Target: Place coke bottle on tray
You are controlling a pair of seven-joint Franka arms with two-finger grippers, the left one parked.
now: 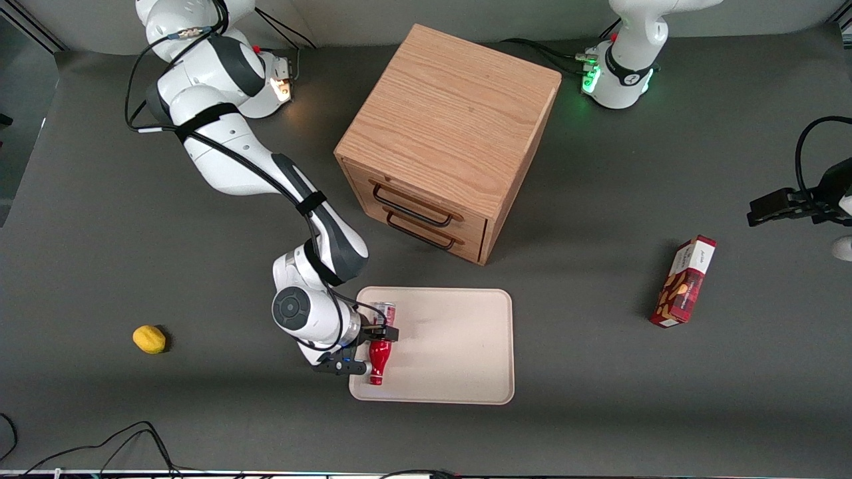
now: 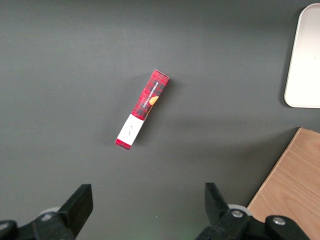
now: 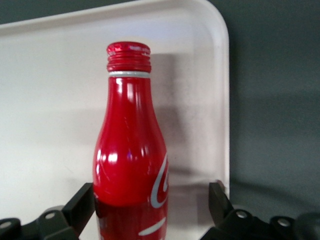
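I've got the coke bottle (image 1: 378, 359) lying on its side on the tray (image 1: 452, 346), at the tray's end toward the working arm, close by the rim there. Long axis runs roughly toward/away from the front cam: red cap end points at the front cam, silvery base end (image 1: 384, 311) points toward the drawer cabinet (image 1: 447, 143). Wrist cam agrees: bottle (image 3: 131, 160) seen lengthwise, cap pointing toward a rounded tray corner (image 3: 210, 30), white script on the body. End effector (image 1: 370, 347) sits at the bottle's mid-body, w/ one finger on either side; in the wrist cam the fingers (image 3: 80, 205) flank the bottle w/ a gap visible at the side, so I read it as spread apart, not clamping. Bottle looks to rest on the tray surface, shadow right beside it. Rest of tabletop (image 1: 599, 412): yellow lemon-like item (image 1: 149, 339) toward the working arm's end, well apart from tray; red snack box (image 1: 683, 282) toward the parked arm's end, lying flat, also in the left wrist cam (image 2: 142, 109). Cabinet stands farther from the front cam than the tray, two dark handles (image 1: 416, 214) on its drawer fronts, both drawers shut.
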